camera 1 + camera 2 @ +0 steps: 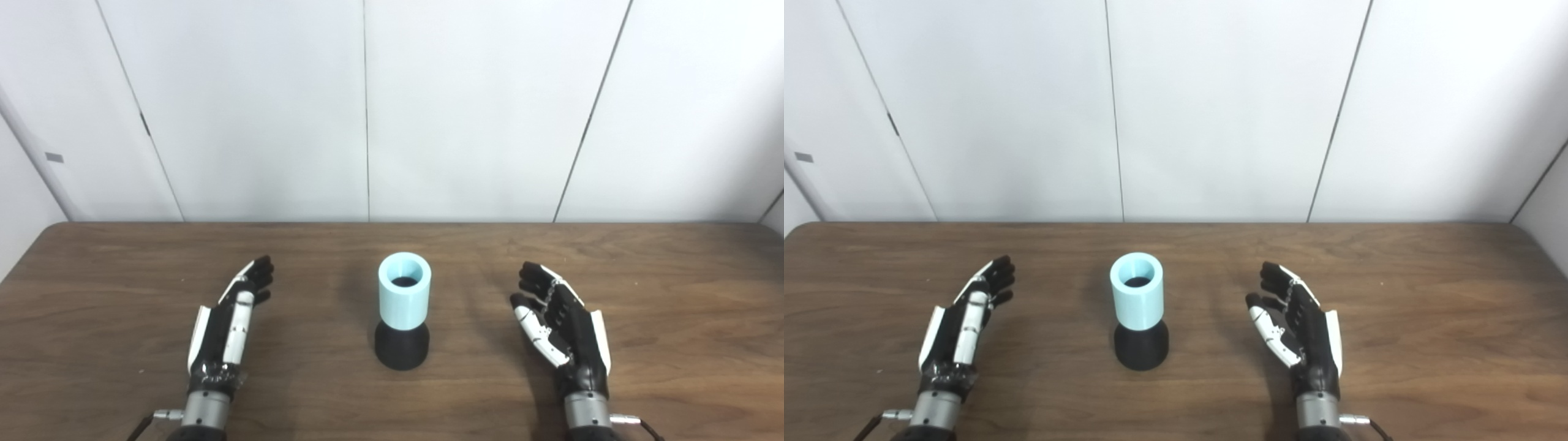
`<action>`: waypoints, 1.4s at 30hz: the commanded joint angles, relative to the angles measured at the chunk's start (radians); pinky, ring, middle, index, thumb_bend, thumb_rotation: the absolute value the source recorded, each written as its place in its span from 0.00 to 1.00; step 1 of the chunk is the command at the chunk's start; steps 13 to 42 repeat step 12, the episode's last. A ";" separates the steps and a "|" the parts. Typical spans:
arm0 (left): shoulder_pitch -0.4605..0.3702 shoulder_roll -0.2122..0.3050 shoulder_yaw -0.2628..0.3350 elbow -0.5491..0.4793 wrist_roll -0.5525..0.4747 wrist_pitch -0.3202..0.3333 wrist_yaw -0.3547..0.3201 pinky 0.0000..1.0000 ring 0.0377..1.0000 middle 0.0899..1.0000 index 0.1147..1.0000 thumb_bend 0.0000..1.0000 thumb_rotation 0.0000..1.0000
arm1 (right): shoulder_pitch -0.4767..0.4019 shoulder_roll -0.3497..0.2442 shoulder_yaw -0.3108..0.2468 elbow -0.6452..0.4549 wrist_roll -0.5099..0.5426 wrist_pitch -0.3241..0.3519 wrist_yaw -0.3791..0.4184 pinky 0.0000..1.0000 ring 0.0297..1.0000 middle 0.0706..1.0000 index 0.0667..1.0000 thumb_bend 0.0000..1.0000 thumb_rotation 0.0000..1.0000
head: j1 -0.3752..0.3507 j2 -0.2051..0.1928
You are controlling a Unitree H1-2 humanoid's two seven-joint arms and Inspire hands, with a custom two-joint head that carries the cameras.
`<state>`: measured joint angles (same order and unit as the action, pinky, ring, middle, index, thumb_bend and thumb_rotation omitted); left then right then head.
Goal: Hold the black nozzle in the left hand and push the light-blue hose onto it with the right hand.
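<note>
Fingers spread and loose on both sides, nothing held. Left hand (pixel 223 334) and right hand (pixel 563 327) rest on wooden table (pixel 674 294), palms facing inward. Light-blue hose (pixel 404 291) stands upright mid-table between them, already seated on black nozzle (pixel 402 346). Neither hand touches it, both well apart.

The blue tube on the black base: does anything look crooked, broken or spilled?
Nothing stands out. The light-blue hose sits upright on the black nozzle; the left hand and right hand are open, apart from it.
</note>
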<state>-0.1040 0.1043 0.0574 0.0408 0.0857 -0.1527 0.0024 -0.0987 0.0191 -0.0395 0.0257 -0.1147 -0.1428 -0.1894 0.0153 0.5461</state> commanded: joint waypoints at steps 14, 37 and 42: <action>0.053 -0.037 0.000 -0.021 0.001 -0.004 0.020 0.73 0.79 0.77 0.73 0.23 0.43 | -0.041 0.001 -0.036 0.038 0.046 -0.105 -0.011 0.63 0.72 0.72 0.69 0.24 0.26 | -0.021 0.001; 0.053 -0.037 0.000 -0.021 0.001 -0.004 0.020 0.73 0.79 0.77 0.73 0.23 0.43 | -0.041 0.001 -0.036 0.038 0.046 -0.105 -0.011 0.63 0.72 0.72 0.69 0.24 0.26 | -0.021 0.001; 0.053 -0.037 0.000 -0.021 0.001 -0.004 0.020 0.73 0.79 0.77 0.73 0.23 0.43 | -0.041 0.001 -0.036 0.038 0.046 -0.105 -0.011 0.63 0.72 0.72 0.69 0.24 0.26 | -0.021 0.001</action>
